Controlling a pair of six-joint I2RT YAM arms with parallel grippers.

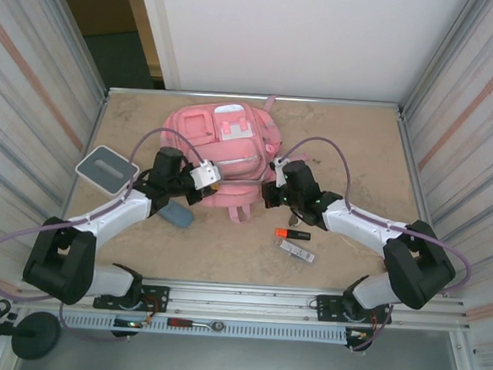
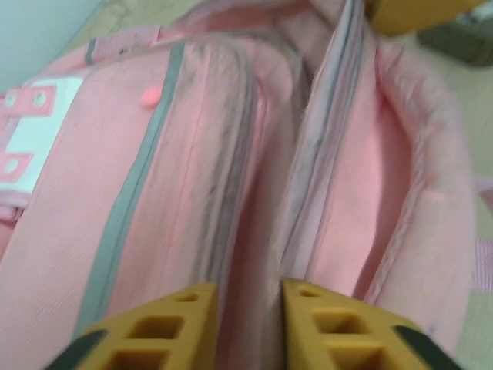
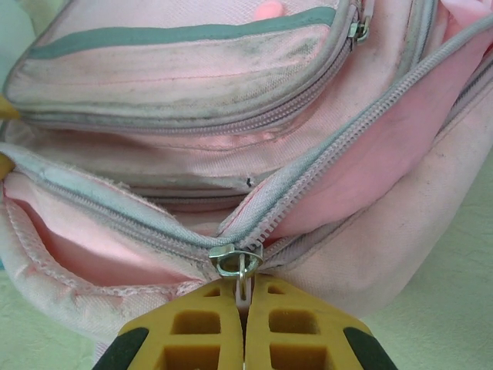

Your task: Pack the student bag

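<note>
Both arms reach forward and inward to the student bag (image 1: 228, 146) lying flat mid-surface (image 1: 351, 141), the right end effector (image 3: 245, 281) clenched on the zipper pull (image 3: 240, 262) at its near edge, the left end effector (image 2: 248, 289) slightly parted, released, over the opened rim

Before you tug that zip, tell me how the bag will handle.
Likely floppy: the bag sags and creases around its open mouth. A tug by the right gripper, shut on the zip pull, would probably drag or bunch it, since it lies loose on the table. Probably light: it lies fairly flat.
</note>
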